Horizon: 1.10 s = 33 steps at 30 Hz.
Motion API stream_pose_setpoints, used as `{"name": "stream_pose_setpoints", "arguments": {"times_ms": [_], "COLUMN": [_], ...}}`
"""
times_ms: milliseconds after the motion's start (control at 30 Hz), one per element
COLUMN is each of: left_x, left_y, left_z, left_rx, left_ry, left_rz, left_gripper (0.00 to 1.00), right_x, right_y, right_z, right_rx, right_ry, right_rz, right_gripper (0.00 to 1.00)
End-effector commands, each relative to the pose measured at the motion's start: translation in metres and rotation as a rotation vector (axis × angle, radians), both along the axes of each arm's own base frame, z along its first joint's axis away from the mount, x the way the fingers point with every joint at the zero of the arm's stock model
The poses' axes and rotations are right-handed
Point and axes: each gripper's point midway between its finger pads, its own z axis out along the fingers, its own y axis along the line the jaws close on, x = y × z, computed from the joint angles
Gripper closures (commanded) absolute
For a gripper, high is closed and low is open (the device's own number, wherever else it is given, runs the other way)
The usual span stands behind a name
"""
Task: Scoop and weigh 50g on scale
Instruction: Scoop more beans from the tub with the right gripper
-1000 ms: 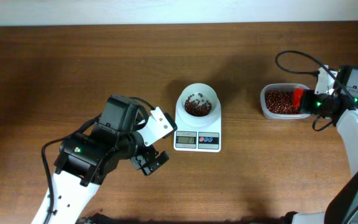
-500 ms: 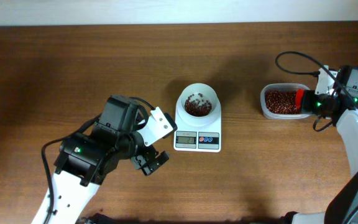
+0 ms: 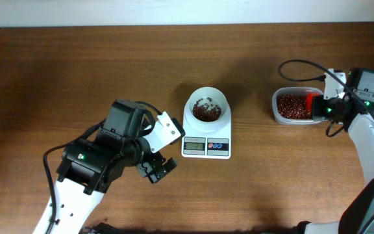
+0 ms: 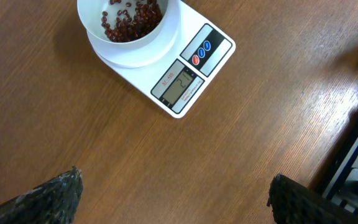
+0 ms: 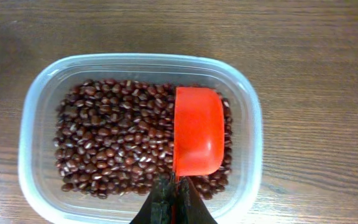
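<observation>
Overhead: small white digital scale (image 3: pixel 206 133) mid-table, dark red-brown beans (image 3: pixel 205 112) in its bowl (image 3: pixel 206 99); clear plastic tub (image 3: pixel 295 106) at right.
Left wrist: left gripper (image 4: pixel 176 202) spread wide, empty.
Right wrist: right gripper (image 5: pixel 173 200) clenched on red plastic scoop (image 5: pixel 197 130) inside the tub; I'd dig shallow, lift level.

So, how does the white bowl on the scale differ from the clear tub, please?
The white bowl is round and opaque; the clear tub is a see-through rounded rectangle. The bowl holds a thin scatter of beans, the tub a full layer. The bowl sits on the scale, the tub on the table with a red scoop in it. Both hold red-brown beans.
</observation>
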Motion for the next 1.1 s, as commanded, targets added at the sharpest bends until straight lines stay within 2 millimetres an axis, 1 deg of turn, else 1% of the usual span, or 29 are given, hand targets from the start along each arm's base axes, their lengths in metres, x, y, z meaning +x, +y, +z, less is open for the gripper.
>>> {"name": "stream_pose_setpoints", "arguments": {"times_ms": [0, 100, 233, 333, 500, 600, 700, 833, 933, 1000, 1067], "left_x": [0.003, 0.003, 0.003, 0.003, 0.003, 0.003, 0.003, 0.003, 0.003, 0.003, 0.003], "left_y": [0.001, 0.001, 0.001, 0.001, 0.001, 0.001, 0.001, 0.001, 0.001, 0.001, 0.001], "left_z": [0.008, 0.008, 0.008, 0.008, 0.008, 0.008, 0.008, 0.008, 0.008, 0.008, 0.008], "left_rx": [-0.003, -0.002, -0.002, -0.003, -0.003, -0.003, -0.003, -0.002, -0.003, -0.002, -0.003], "left_ry": [-0.032, -0.031, -0.031, -0.032, -0.032, -0.032, -0.032, -0.031, -0.032, -0.031, -0.032], "left_rz": [-0.006, -0.006, -0.006, -0.006, -0.006, -0.006, -0.006, -0.006, -0.006, -0.006, -0.006], "left_gripper": [0.01, 0.01, 0.01, 0.01, 0.01, 0.01, 0.01, 0.01, 0.01, 0.01, 0.01], "right_x": [-0.003, -0.005, -0.007, -0.012, -0.016, -0.015, -0.014, -0.014, -0.012, -0.011, -0.011], "right_y": [0.011, 0.018, 0.034, 0.037, 0.04, 0.054, 0.06, 0.06, 0.058, 0.054, 0.052], "right_z": [-0.002, -0.003, -0.002, -0.004, -0.016, -0.022, -0.021, -0.021, -0.02, -0.019, -0.018], "right_rx": [0.004, 0.044, 0.123, 0.141, 0.168, 0.251, 0.287, 0.297, 0.331, 0.354, 0.376], "right_ry": [0.017, 0.021, 0.02, 0.041, 0.086, 0.093, 0.091, 0.091, 0.095, 0.096, 0.089], "right_rz": [0.03, 0.051, 0.091, 0.096, 0.098, 0.132, 0.147, 0.137, 0.067, 0.015, 0.008], "right_gripper": [0.96, 0.96, 0.96, 0.96, 0.96, 0.96, 0.96, 0.96, 0.96, 0.96, 0.96]}}
